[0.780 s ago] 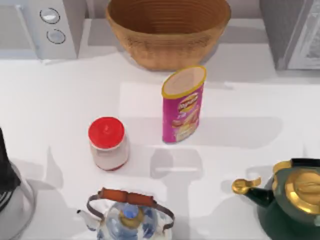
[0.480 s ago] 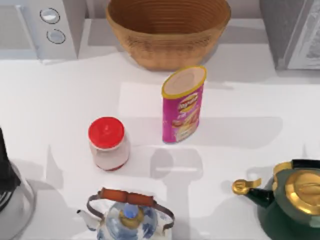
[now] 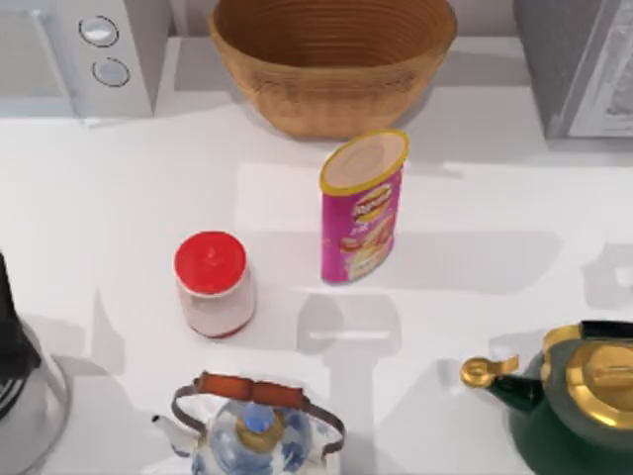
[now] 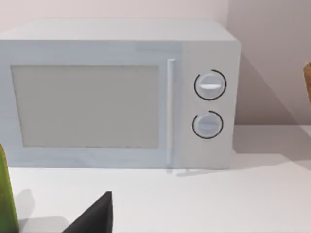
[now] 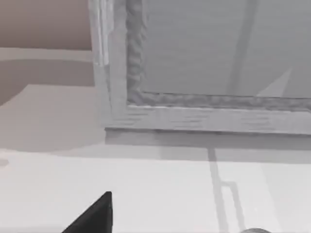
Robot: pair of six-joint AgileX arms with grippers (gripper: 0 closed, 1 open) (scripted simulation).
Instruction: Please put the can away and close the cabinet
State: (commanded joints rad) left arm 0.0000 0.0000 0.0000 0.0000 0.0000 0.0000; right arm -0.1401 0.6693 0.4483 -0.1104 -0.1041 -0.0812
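The can (image 3: 362, 208) stands upright near the middle of the white table (image 3: 495, 208), just in front of the wicker basket (image 3: 331, 59). A red-lidded jar (image 3: 213, 284) stands to its left, a blue-patterned teapot (image 3: 254, 430) at the near edge, and a green kettle (image 3: 574, 396) at the near right. The microwave (image 4: 121, 92) is at the far left, the cabinet (image 5: 204, 63) at the far right. For both grippers I cannot tell the state.

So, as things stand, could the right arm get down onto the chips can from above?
Probably yes. The chips can stands upright near the table's middle, apart from the wicker basket, the red-lidded jar and the green teapot, with nothing over its top.
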